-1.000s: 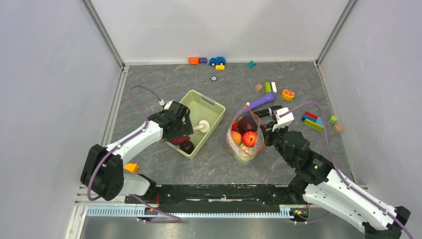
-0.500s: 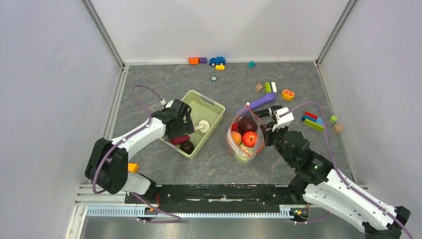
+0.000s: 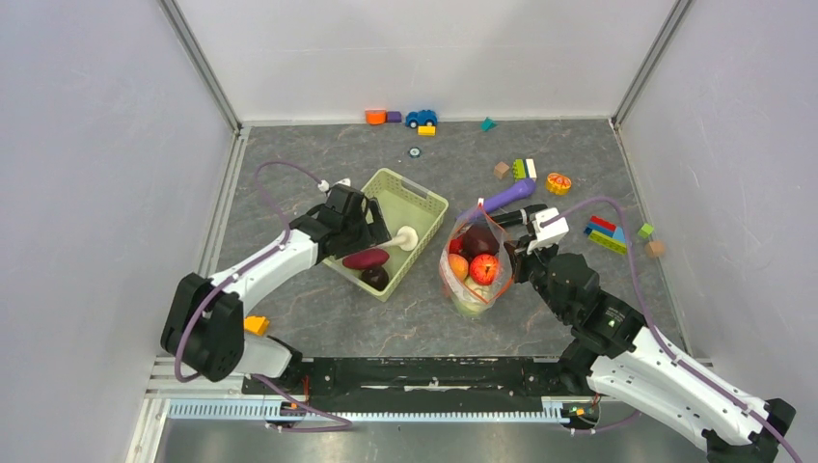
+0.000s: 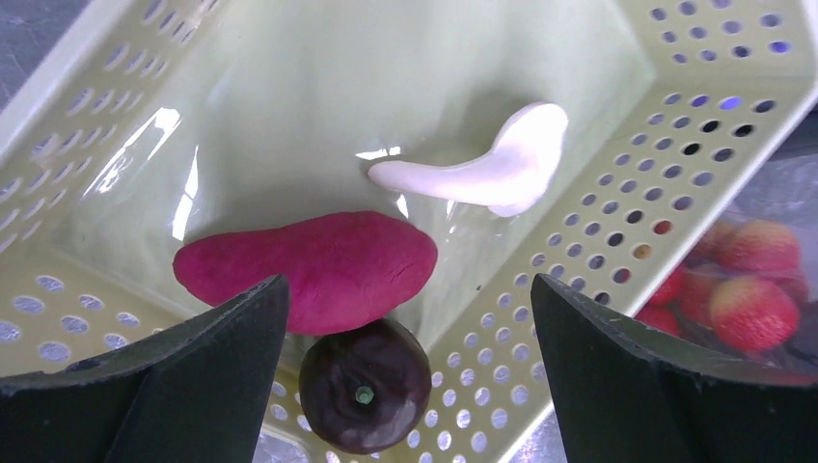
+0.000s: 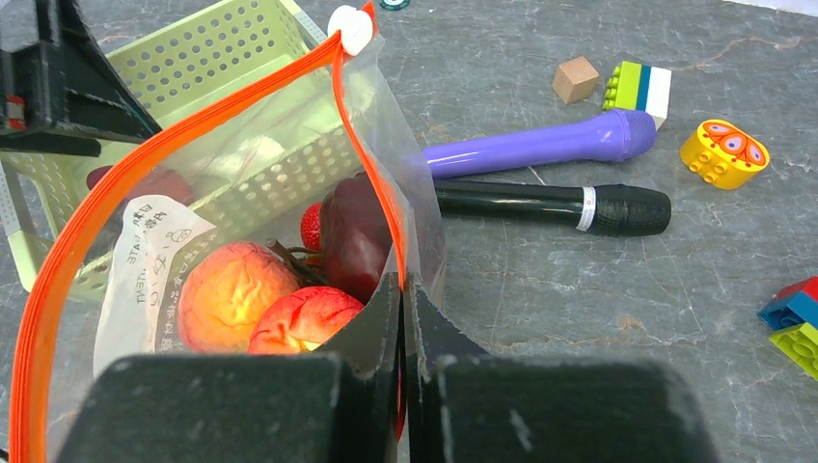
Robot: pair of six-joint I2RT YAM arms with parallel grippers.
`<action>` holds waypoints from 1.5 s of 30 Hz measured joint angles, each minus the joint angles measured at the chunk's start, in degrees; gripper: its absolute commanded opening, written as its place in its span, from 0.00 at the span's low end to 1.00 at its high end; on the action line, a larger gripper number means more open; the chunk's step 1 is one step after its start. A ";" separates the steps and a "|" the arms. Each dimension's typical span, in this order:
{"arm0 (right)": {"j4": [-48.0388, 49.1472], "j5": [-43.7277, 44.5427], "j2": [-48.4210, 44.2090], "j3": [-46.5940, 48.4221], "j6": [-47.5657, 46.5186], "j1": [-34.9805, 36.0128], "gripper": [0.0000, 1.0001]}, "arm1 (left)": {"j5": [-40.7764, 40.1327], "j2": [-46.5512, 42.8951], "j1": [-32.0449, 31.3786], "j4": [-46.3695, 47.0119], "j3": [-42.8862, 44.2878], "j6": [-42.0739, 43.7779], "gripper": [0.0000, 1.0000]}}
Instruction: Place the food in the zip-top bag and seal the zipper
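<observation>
The clear zip-top bag (image 3: pixel 473 275) stands upright with its mouth open, and my right gripper (image 3: pixel 509 253) is shut on its rim. In the right wrist view the jaws (image 5: pixel 400 289) pinch the orange-red zipper (image 5: pixel 145 164). Inside lie a peach apple (image 5: pixel 231 294), a red apple (image 5: pixel 309 318) and a dark purple piece (image 5: pixel 352 236). My left gripper (image 4: pixel 407 282) hangs open over the light-green basket (image 4: pixel 617 193), holding nothing. Below it are a magenta piece (image 4: pixel 309 270), a dark purple round piece (image 4: pixel 365 397) and a white mushroom (image 4: pixel 482 174).
A purple cylinder (image 5: pixel 540 145) and a black one (image 5: pixel 550 207) lie just behind the bag. A yellow toy block with an orange patterned top (image 3: pixel 558 182) and coloured blocks (image 3: pixel 606 234) lie at the right. A toy car (image 3: pixel 421 118) and more blocks sit along the back wall.
The left gripper has moved back and to the right, and the basket has shifted right toward the bag with the food sliding inside it. The right arm and bag have not moved.
</observation>
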 measured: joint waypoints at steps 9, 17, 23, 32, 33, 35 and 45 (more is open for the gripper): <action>0.00 0.11 0.61 0.00 -0.02 0.00 0.02 | -0.92 -5.03 0.00 -2.08 -0.37 -0.09 1.00; 0.00 0.15 0.59 0.00 -0.02 0.00 0.02 | 1.07 -2.16 0.00 -4.24 -2.45 1.95 1.00; 0.00 0.20 0.61 0.00 -0.02 0.00 0.02 | 3.82 0.04 0.00 -6.49 -1.66 7.41 1.00; 0.00 0.22 0.87 0.00 -0.02 0.00 0.02 | 3.85 4.63 -0.50 -7.39 -0.15 13.77 0.96; 0.00 0.22 0.87 0.00 -0.02 0.00 0.02 | 3.87 5.57 -0.68 -7.37 0.07 14.23 0.95; 0.00 0.26 0.87 0.00 -0.02 0.00 0.02 | 3.93 7.15 -1.03 -7.28 0.31 15.23 0.94; 0.00 0.46 0.87 0.00 -0.04 0.00 0.02 | 3.32 12.00 -2.27 -6.75 4.22 18.01 0.92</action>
